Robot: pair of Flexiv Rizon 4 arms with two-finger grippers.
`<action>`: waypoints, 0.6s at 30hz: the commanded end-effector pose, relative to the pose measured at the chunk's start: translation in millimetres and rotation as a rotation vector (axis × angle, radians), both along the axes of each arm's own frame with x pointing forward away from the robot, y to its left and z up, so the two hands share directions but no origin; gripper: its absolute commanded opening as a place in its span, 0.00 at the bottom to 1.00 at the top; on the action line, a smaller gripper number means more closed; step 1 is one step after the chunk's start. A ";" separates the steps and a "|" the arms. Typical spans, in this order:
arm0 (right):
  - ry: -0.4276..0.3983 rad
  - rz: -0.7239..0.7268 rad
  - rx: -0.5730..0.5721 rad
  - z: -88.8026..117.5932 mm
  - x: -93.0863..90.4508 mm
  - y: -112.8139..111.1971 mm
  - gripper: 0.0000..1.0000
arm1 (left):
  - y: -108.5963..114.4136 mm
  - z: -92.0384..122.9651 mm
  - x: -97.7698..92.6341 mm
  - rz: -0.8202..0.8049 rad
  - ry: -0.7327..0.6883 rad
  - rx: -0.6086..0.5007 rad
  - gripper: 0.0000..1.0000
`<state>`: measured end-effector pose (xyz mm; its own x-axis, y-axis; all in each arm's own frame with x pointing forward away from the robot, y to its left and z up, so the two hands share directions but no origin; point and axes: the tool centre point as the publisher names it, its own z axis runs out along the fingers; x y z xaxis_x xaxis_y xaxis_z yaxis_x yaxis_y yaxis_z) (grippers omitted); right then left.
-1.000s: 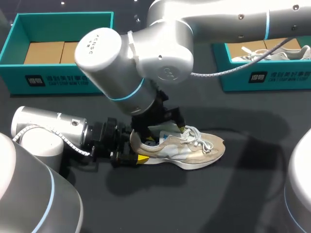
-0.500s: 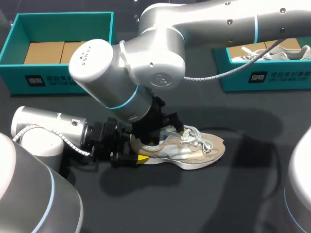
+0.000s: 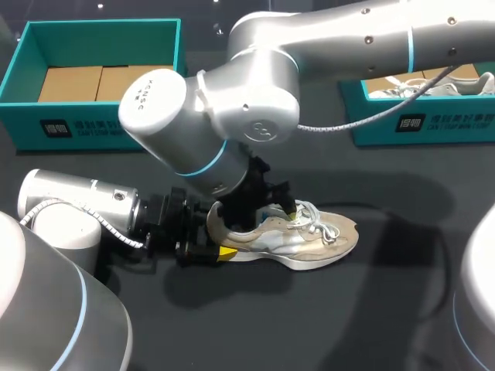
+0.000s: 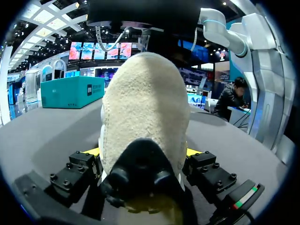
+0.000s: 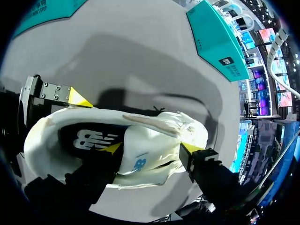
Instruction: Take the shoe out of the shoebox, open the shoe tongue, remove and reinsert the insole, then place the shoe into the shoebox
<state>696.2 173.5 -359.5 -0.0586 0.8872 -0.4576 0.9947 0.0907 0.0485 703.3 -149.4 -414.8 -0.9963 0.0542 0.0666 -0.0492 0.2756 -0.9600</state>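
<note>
shoe: the shoe (image 3: 309,239) lies on its sole about mid-table (image 3: 371,309), out of the box, well apart from both shoeboxes.
long axis: runs left-right along the table, heel (image 4: 143,93) towards our left arm and toe towards the right edge.
left gripper: the left gripper (image 4: 143,154) comes in low from the left edge. A yellow tip sits on each side of the heel, so we take it as clamped on the heel, pinning the shoe.
right gripper: the right gripper (image 5: 151,149) drops from above onto the shoe opening. Its fingers line up with the long axis and straddle the tongue (image 5: 145,140), one tip inside the opening and the other on the lace side. Both look to be bearing on the tongue, so we call it pinched.
insole: the dark insole (image 5: 89,138) is seated in the shoe, showing in the heel half of the opening, just behind the inner fingertip.
laces: the laces (image 3: 317,220) are loose and bunched toe-side of the right gripper.
step: tongue opening, we judge; insole not yet out.
key relation: the insole lies heel-ward of the right fingers and the right arm is nearer. We'd let go of the tongue, then shift towards the heel along the axis.
risk: the tongue could fold back over the opening.
boxes: one teal shoebox (image 3: 108,127) at the far-left corner, another teal shoebox (image 3: 433,124) at the far-right.
</note>
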 end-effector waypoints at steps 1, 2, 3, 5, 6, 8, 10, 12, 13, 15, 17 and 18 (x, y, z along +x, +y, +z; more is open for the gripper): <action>-0.244 -0.470 0.046 4.8 -4.8 -2.7 0.72 | 0.9 0.2 -1.2 0.002 0.000 0.000 0.00; -0.243 -0.470 0.045 6.5 -5.1 -2.6 0.71 | 0.9 0.2 -1.2 0.002 0.000 0.000 0.00; -0.241 -0.470 0.042 7.9 -5.4 -2.7 0.72 | 0.9 0.2 -1.2 0.002 0.000 0.000 0.00; -0.232 -0.474 0.035 11.4 -6.6 -3.1 0.71 | 0.9 0.2 -1.2 0.002 0.000 0.000 0.00; -0.227 -0.476 0.032 13.3 -7.5 -2.9 0.71 | 0.9 0.2 -1.2 0.002 0.000 0.000 0.00; -0.220 -0.479 0.027 17.5 -9.6 -1.7 0.71 | 0.9 0.2 -1.2 0.002 0.000 0.000 0.00; -0.211 -0.482 0.019 20.1 -11.1 -0.5 0.71 | 0.9 0.2 -1.2 0.002 0.000 0.000 0.00; -0.203 -0.488 0.022 21.2 -12.8 -0.1 0.71 | 0.9 0.2 -1.2 0.002 0.000 0.000 0.00; -0.199 -0.491 0.024 21.5 -13.7 0.5 0.71 | 0.9 0.2 -1.2 0.002 0.000 0.000 0.00; -0.193 -0.495 0.033 21.8 -15.3 3.3 0.71 | 0.9 0.2 -1.2 0.002 0.000 0.000 0.00; -0.191 -0.494 0.036 21.3 -15.3 7.4 0.67 | 0.9 0.2 -1.2 0.002 0.000 0.000 0.00; -0.188 -0.492 0.038 21.1 -15.0 9.2 0.66 | 0.9 0.2 -1.2 0.002 0.000 0.000 0.00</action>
